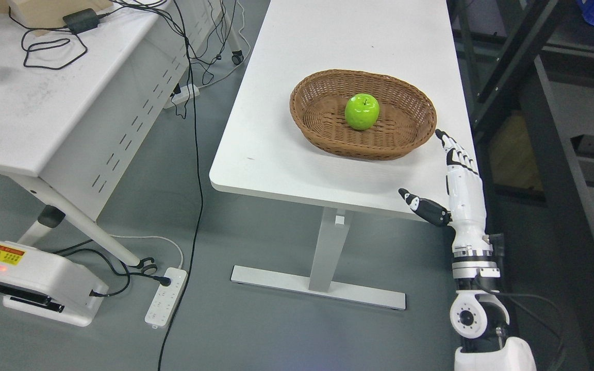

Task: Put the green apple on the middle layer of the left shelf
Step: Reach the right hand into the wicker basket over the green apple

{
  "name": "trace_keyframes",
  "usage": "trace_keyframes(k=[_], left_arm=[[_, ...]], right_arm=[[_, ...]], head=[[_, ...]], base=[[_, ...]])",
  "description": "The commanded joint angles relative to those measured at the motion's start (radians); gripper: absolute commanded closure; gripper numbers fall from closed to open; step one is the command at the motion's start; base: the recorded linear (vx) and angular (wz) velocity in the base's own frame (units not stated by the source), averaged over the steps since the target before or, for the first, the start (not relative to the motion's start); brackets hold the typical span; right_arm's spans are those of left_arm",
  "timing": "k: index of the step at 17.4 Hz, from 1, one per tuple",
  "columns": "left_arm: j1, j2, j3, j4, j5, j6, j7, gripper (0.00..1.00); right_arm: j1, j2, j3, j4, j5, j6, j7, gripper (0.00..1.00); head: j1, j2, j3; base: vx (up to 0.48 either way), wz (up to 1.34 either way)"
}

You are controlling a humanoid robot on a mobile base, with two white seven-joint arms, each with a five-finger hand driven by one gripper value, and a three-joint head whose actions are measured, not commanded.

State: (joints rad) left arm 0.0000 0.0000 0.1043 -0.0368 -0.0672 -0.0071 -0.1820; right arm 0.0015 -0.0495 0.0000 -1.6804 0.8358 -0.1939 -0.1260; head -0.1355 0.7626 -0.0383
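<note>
Beside the wicker basket (328, 135) we held our right hand (457, 178) empty, fingers straight and thumb splayed, seemingly readying a grasp; the green apple (362, 111) sat inside it, untouched.

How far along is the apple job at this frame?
Nothing looks done: the green apple sits in the wicker basket on the white table. In hand: the right hand, open and empty, near the basket's right rim. Left: grasp, carry, shelve.
</note>
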Motion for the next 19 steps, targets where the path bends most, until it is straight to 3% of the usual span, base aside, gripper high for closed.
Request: trace_keyframes(k=[1,8,17,19], left_arm=[[-0.022,0.017,0.0,0.0,0.0,-0.001,-0.001,0.0],[-0.022,0.017,0.0,0.0,0.0,-0.001,-0.001,0.0],[-0.022,0.017,0.0,0.0,0.0,-0.001,-0.001,0.0],[-0.022,0.017,0.0,0.0,0.0,-0.001,-0.001,0.0]], right_arm=[[-0.067,-0.038,0.017,-0.041,-0.021,-0.007,0.096,0.0],[-0.164,-0.056,0.044,-0.033,-0.024,-0.007,0.291,0.0],[-0.202,-0.061,0.156,0.122,-0.003,-0.006,0.296,0.0],[-0.216,-0.11,0.196,0.169,0.025,-0.007,0.295,0.0]], head=[[0.0,0.0,0.0],[0.0,0.0,0.0],[0.0,0.0,0.0],[0.0,0.0,0.0]], base=[[0.254,0.19],[0.225,0.13],[0.17,0.08],[0.129,0.05]])
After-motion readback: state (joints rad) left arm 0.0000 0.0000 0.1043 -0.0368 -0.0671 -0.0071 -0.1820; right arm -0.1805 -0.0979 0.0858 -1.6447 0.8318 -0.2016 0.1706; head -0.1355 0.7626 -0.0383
